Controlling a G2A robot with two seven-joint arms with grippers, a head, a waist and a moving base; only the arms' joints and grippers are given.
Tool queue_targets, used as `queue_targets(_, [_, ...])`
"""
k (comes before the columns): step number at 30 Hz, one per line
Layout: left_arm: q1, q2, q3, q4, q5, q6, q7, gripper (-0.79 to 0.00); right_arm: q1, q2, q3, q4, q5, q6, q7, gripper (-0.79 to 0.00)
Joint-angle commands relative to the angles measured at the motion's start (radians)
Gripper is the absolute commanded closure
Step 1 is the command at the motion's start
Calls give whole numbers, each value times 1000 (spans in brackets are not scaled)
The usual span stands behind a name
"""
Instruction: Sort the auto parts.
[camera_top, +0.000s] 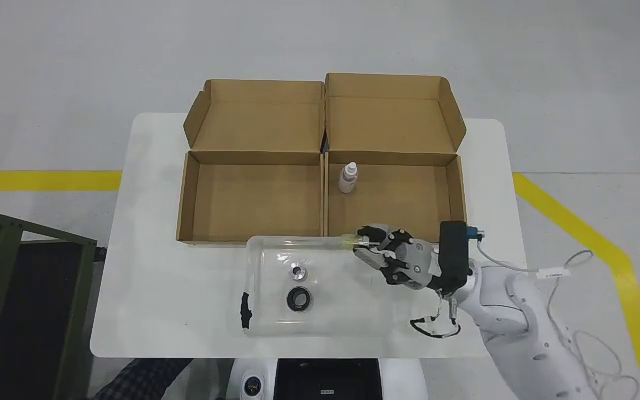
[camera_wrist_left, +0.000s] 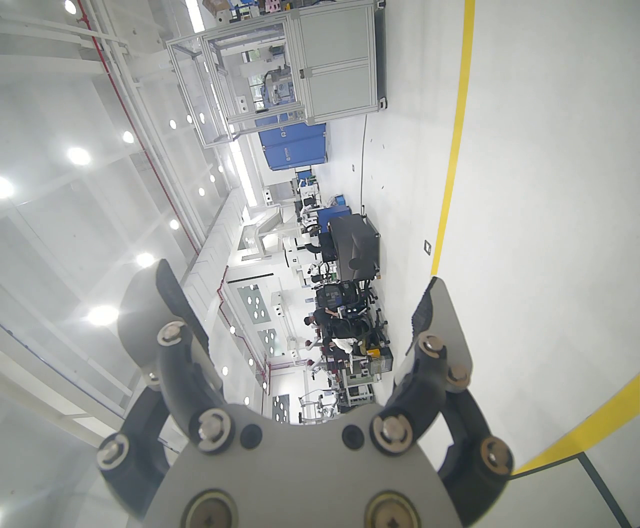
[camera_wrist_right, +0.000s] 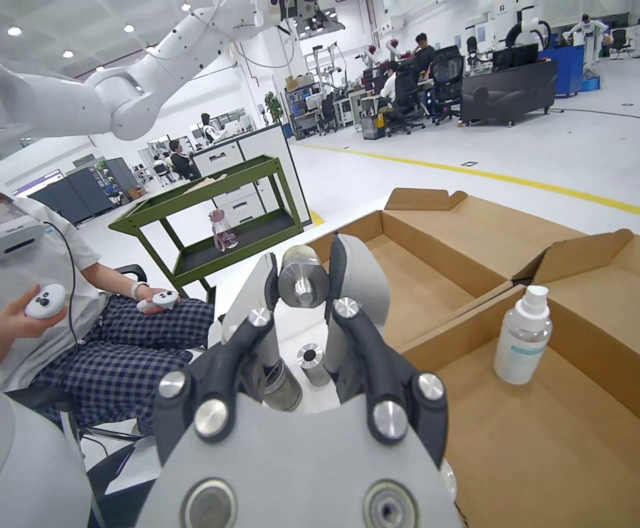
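Low in the top view's middle, a clear tub (camera_top: 345, 312) sat on the worktop (camera_top: 150, 260) with a black ring (camera_top: 299, 297) and a small silver part (camera_top: 297, 271) inside. Over its right end, the right gripper (camera_top: 363, 242) squeezed a metal roll (camera_wrist_right: 299, 287) between its fingers. Farther back, a spray bottle (camera_top: 348, 178) stood in the right-hand cardboard box (camera_top: 400, 205). The left gripper (camera_wrist_left: 299, 290) had its fingers spread apart, empty.

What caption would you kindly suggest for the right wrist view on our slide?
Right hand holding a metal cylinder, with a spray bottle standing in a cardboard box alongside.
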Motion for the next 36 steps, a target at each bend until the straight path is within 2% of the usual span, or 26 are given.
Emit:
queue_targets(1, [0, 0, 0, 0, 0, 0, 0, -785, 0, 0, 1, -1, -2, 3, -1, 0])
queue_targets(8, [0, 0, 0, 0, 0, 0, 0, -785, 1, 0, 9, -6, -24, 28, 0, 0])
queue_targets(15, [0, 0, 0, 0, 0, 0, 0, -785, 10, -2, 15, -20, -90, 101, 24, 0])
queue_targets(27, [0, 0, 0, 0, 0, 0, 0, -785, 79, -4, 11, -30, -223, 258, 164, 0])
queue_targets(36, [0, 0, 0, 0, 0, 0, 0, -785, 182, -13, -42, 39, -295, 346, 294, 0])
